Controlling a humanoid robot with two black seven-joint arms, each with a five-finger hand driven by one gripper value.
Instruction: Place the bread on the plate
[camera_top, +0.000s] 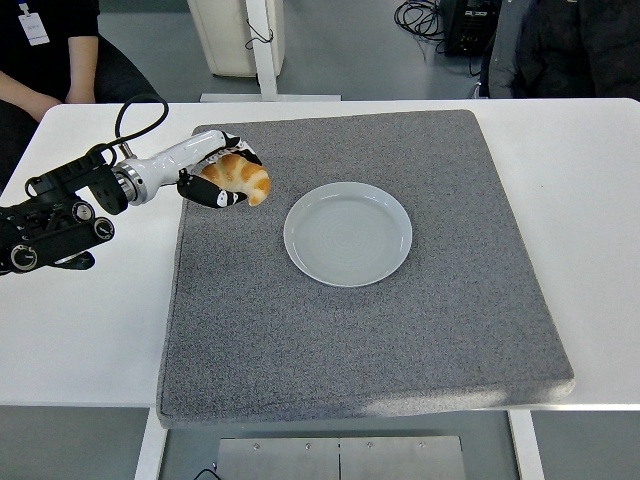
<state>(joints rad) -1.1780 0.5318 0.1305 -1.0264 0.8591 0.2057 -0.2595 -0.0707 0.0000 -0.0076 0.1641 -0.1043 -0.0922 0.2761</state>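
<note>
A golden-brown bread roll (240, 176) is held in my left hand (222, 175), whose black and white fingers are curled around it. The hand holds the bread above the far left part of the grey mat (360, 330). A pale grey round plate (347, 233) lies on the mat to the right of the hand, with nothing on it. A gap of mat shows between bread and plate. My right arm is out of view.
The mat lies on a white table (590, 190). A seated person's arm (35, 95) shows at the top left and another person (580, 45) at the top right. A white stand (262, 50) rises behind the table.
</note>
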